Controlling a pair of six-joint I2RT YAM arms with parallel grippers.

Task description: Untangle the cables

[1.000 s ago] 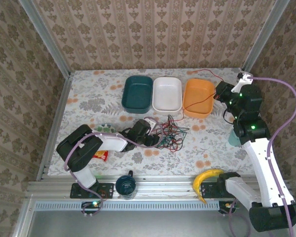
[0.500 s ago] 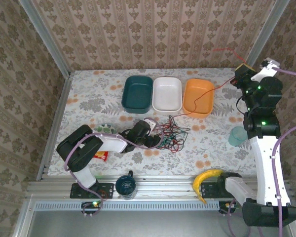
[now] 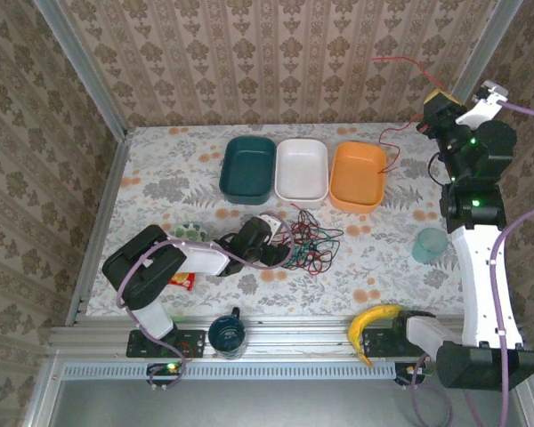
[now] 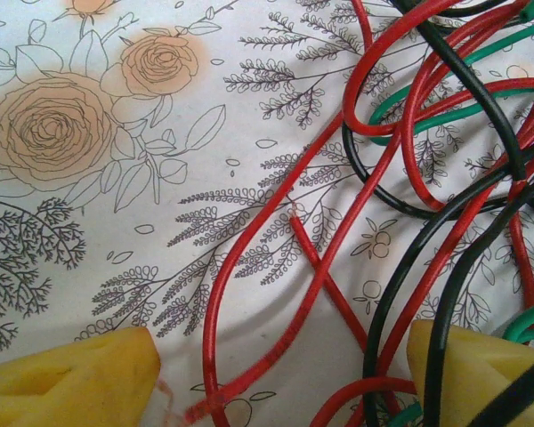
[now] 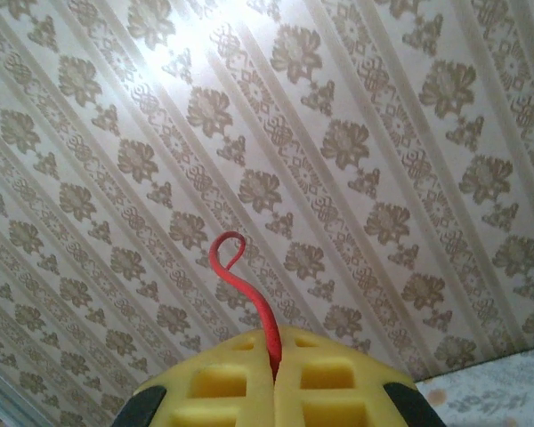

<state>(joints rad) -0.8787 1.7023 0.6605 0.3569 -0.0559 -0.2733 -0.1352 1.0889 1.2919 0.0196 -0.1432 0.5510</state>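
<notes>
The cables (image 3: 308, 245) lie as a red, green and black tangle on the flowered tablecloth in front of the bins. My left gripper (image 3: 281, 254) rests low at the tangle's left edge and stands open. In the left wrist view, red strands (image 4: 276, 294) run between its yellow fingertips (image 4: 67, 382), and a black wire (image 4: 445, 294) crosses the right pad. My right gripper (image 3: 434, 108) is raised high at the back right, shut on a red cable (image 5: 249, 294). That cable's free end curls above the shut pads, midway (image 5: 274, 374), and its other side hangs toward the orange bin.
Teal (image 3: 249, 167), white (image 3: 301, 169) and orange (image 3: 358, 176) bins stand in a row at the back. A teal cup (image 3: 429, 245) is at the right. A banana (image 3: 374, 320) and a dark mug (image 3: 227, 334) sit on the near rail, and a red packet (image 3: 182, 281) lies by the left arm.
My right gripper has risen and swung toward the back right corner, lifting the red cable off the table. My left gripper's jaws have widened; the left arm has stayed in place.
</notes>
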